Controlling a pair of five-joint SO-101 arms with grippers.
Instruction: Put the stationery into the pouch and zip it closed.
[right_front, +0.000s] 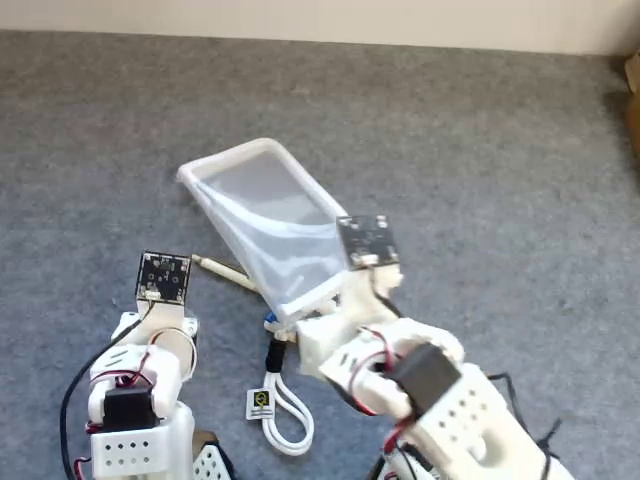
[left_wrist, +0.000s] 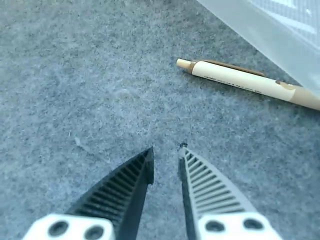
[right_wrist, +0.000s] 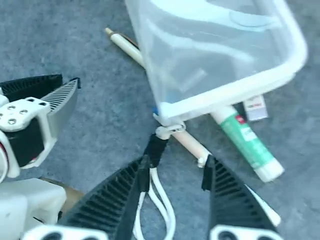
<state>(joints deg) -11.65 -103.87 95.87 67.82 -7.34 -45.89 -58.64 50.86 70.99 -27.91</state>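
Lying ahead of left pincer (left_wrist: 166, 151), pen (left_wrist: 250, 84), end under pouch (left_wrist: 280, 35).

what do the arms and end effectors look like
The left arm and right arm are white shells with black servo blocks, red and black wires and a square black board at the wrist. Left end effector and right end effector: tapered, ribbed dark fingers.

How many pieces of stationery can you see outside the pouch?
5: a beige pen partly under the pouch, a green glue stick and a small eraser by its edge, and two more pen-like items, one pale pink and one white. More may be hidden.
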